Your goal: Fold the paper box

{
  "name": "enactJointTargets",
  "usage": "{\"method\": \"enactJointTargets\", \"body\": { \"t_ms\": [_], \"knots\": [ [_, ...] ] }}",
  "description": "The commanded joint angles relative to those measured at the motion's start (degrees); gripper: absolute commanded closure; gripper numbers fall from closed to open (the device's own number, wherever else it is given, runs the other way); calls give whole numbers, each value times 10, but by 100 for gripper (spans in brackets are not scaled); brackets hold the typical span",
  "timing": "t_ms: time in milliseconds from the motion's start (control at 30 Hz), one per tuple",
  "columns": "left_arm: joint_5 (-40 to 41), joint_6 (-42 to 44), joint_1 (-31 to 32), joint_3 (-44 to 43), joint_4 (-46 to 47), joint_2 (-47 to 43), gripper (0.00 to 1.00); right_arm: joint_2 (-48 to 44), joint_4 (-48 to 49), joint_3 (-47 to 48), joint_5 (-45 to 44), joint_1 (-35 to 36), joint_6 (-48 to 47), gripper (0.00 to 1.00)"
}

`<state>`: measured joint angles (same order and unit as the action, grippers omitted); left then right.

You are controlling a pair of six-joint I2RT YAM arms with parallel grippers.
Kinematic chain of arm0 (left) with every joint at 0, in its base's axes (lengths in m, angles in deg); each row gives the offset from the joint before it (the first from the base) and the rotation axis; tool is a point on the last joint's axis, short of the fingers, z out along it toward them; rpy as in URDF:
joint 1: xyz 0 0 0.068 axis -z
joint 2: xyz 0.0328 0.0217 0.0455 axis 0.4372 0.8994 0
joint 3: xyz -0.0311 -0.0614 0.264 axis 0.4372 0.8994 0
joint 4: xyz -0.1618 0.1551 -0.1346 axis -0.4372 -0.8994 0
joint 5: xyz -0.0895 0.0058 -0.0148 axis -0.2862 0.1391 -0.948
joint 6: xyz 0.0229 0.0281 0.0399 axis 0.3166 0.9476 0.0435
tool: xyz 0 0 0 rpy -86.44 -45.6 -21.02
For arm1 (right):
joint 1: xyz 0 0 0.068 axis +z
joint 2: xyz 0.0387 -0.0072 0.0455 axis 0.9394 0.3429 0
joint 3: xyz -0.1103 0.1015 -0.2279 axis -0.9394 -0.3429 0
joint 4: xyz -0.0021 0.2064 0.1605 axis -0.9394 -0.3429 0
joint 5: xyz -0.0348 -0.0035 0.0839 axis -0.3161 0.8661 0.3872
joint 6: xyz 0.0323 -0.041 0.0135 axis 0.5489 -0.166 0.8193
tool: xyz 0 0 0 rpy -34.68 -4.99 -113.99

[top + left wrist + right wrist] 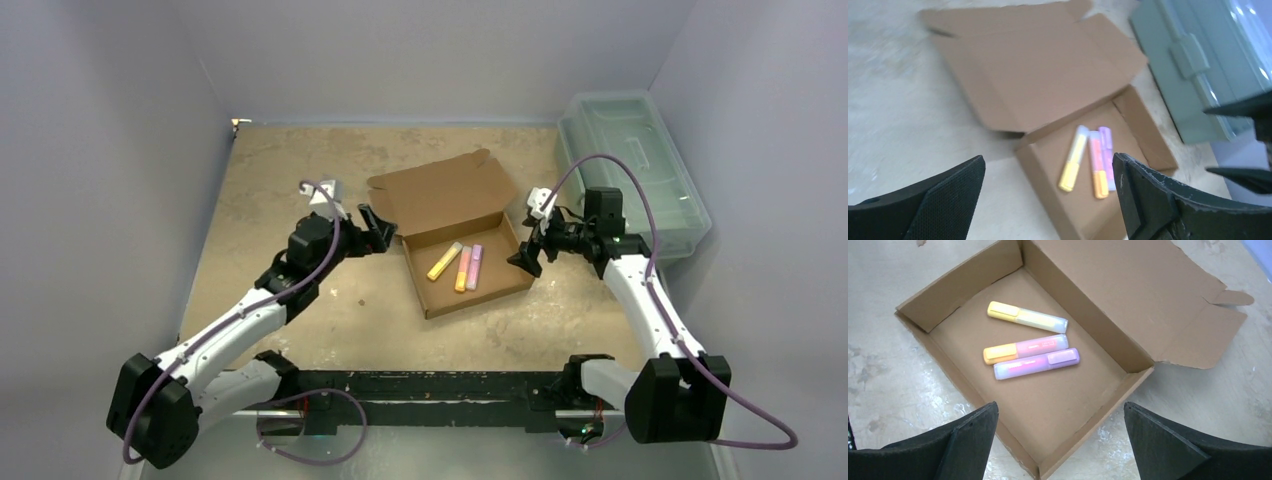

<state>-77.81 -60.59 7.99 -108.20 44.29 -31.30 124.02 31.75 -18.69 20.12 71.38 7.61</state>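
Three pastel highlighter pens [459, 266] lie in the shallow brown cardboard mailer box [440, 200] at mid-table, walls already up (lid flat open behind). Left gripper [380, 230] and right gripper [524, 262] flank it, both spread wide and empty; closing the lid is left.

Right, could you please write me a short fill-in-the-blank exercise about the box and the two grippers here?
The paper box holds ___ highlighters. Its lid is ___, laid back on the table. The left gripper and the right gripper both grip ___. The pale-green bin stands on the ___ gripper's side.
Missing words: three; open; nothing; right.
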Motion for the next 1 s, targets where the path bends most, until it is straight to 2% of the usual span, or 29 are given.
{"method": "enactJointTargets", "body": {
  "t_ms": [0,100,300,467,567,700,967],
  "knots": [
    [-35,-88,-70,50,54,-22,2,-12,-23,-11,51,-3,-68,1],
    [-95,-122,-118,63,102,9,1,-13,-29,-11,54,-3,-77,1],
    [-220,-197,-215,58,215,141,1,-12,-31,-10,56,-3,-77,1],
    [-296,-210,-240,5,268,280,6,-12,-28,-11,52,-3,-75,1],
    [-311,-218,-241,-25,303,332,8,-13,0,-11,31,-3,-44,1],
    [-304,-214,-241,-58,304,370,9,-9,49,-12,-3,-4,32,1],
    [-305,-213,-241,-98,293,432,14,-2,51,-11,-21,-5,43,1]
  ]
}}
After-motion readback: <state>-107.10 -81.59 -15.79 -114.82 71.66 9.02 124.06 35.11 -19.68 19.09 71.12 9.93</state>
